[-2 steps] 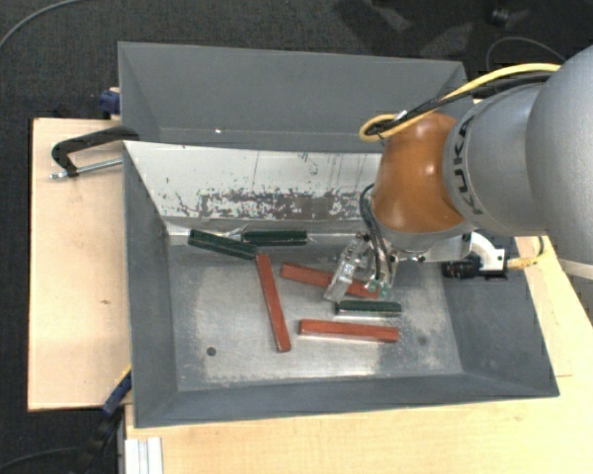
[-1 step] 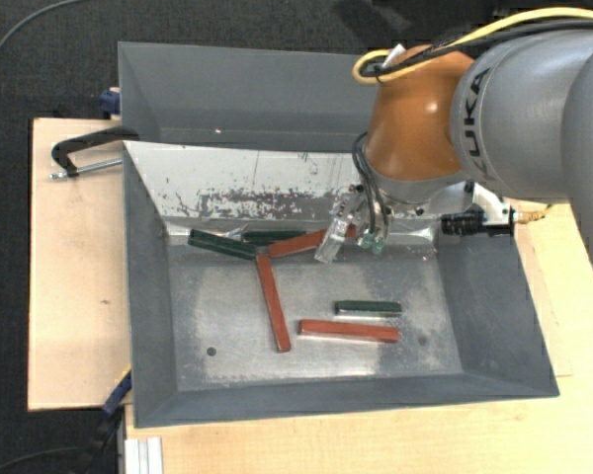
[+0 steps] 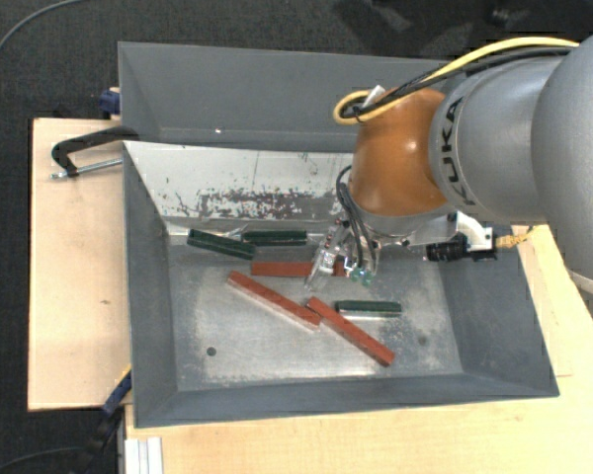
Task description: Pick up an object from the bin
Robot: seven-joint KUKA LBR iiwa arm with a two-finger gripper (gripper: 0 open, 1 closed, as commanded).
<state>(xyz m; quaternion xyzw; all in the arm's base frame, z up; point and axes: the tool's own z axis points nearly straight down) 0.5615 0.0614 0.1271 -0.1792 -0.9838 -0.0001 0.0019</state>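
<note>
My gripper (image 3: 342, 268) hangs low over the middle of the bin, open, with the right part of a short red stick between its fingers. Its left fingertip (image 3: 322, 264) is across that stick (image 3: 280, 269). Just below the gripper lies a dark green stick (image 3: 368, 308). A red stick (image 3: 351, 331) lies slanted beside the green one, and a long red stick (image 3: 273, 300) slants down from the left to meet it.
Two more dark green sticks (image 3: 220, 243) (image 3: 275, 236) lie along the back wall, left of the gripper. The arm and its orange cover hang over the bin's right rear part.
</note>
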